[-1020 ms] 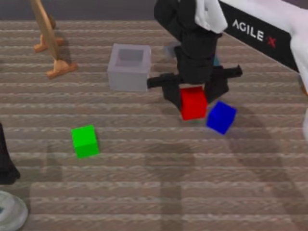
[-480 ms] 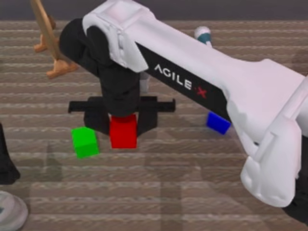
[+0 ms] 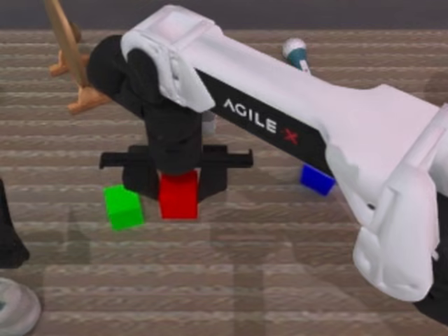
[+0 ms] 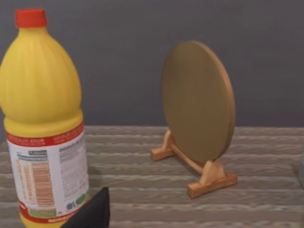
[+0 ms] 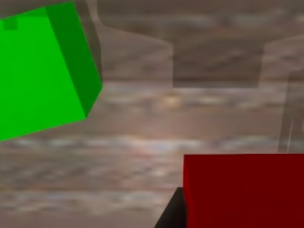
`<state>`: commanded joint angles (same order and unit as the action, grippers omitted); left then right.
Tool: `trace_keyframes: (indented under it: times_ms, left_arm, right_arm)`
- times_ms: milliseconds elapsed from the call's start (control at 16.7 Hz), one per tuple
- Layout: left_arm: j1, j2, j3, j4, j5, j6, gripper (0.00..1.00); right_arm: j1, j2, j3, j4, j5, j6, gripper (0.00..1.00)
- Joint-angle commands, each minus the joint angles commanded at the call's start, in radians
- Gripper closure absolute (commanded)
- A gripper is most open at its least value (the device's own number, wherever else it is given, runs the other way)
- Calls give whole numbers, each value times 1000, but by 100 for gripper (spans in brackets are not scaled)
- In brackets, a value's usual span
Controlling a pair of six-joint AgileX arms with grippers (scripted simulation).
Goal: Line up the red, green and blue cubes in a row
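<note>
Red cube [image 3: 178, 195] held low over the desk [image 3: 231, 280], just right of the green cube [image 3: 124, 206]; blue cube [image 3: 316, 179] well apart to the right. Right tool [image 3: 177, 183] clenched on the red cube, a finger on each flank. For a straight row, set it level with green, a small gap kept, before releasing. Left tool [image 4: 90, 213] parked at the left edge, state not visible

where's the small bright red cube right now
In the top view the small bright red cube sits left of centre, between the right gripper's fingers, just right of the green cube.
</note>
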<state>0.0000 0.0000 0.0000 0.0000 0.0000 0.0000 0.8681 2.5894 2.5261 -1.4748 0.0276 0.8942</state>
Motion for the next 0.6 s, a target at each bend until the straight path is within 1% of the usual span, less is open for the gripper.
trace_keyframes:
  times_ms: [360,600]
  left_arm:
    - [0,0,0,0,0,0,0]
    - [0,0,0,0,0,0,0]
  right_arm:
    - [5,-25,-255,215,0,2,100]
    - [7,-27,-284,244,1,2,100]
